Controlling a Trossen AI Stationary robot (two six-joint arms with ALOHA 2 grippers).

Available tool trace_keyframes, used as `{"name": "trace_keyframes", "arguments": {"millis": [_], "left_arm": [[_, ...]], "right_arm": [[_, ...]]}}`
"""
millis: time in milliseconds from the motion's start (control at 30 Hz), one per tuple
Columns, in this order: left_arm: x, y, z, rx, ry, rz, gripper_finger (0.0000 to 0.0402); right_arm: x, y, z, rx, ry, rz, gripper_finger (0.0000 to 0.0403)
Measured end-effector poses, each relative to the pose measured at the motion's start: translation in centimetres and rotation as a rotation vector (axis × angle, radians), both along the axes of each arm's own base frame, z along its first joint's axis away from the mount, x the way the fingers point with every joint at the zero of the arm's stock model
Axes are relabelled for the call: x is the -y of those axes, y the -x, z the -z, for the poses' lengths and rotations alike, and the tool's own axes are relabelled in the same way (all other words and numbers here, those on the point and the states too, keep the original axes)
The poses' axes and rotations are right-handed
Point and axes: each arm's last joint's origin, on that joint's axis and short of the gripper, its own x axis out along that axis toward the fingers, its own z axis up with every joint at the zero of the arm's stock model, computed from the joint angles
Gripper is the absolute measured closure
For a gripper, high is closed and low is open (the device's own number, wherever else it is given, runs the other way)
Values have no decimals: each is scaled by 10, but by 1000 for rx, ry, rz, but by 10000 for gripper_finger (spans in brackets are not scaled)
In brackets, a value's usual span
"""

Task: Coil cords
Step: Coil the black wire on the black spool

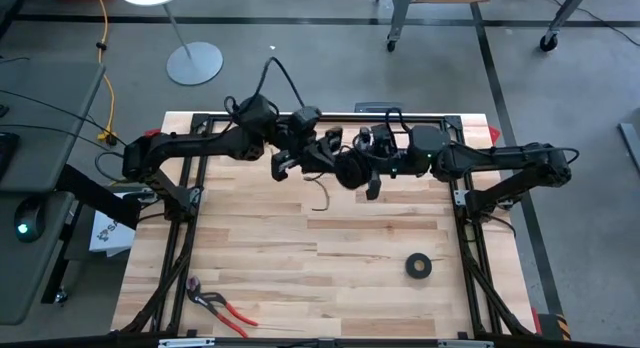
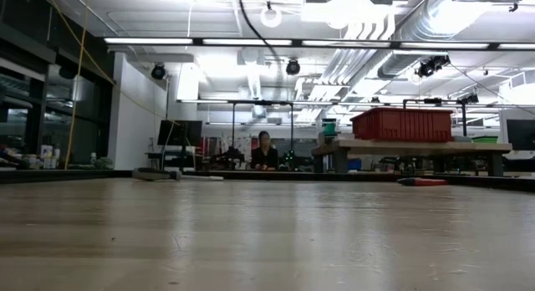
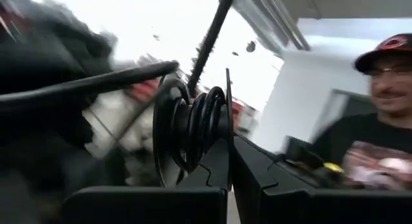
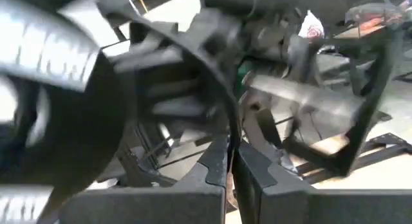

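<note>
Cord (image 1: 349, 171) bundle hangs mid-air between left gripper (image 1: 283, 166) and right gripper (image 1: 372, 184), both clamped shut on it; we should wind the stray tail (image 1: 321, 199) in evenly.

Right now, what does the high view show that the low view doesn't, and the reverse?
Only the high view: both arms raised mid-table, the left hand and right hand shut on the black cord, its tail hanging; a tape roll; pliers. Only the low view: the room behind, a seated person, a red bin. Both: the wooden tabletop.
</note>
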Motion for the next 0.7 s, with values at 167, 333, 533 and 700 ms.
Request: {"name": "trace_keyframes", "arguments": {"millis": [167,333,533,700], "left_arm": [[-14,3,-6,110,-14,-123,401],[-28,10,-11,152,-47,-181,401],[-38,23,-19,154,-58,-158,401],[-41,32,-25,150,-57,-124,401]], "right_arm": [[-3,0,-1,6,-2,-39,403],[-7,1,-2,11,2,-49,403],[-6,1,-1,6,33,-41,402],[-4,1,2,-24,45,-34,364]]}}
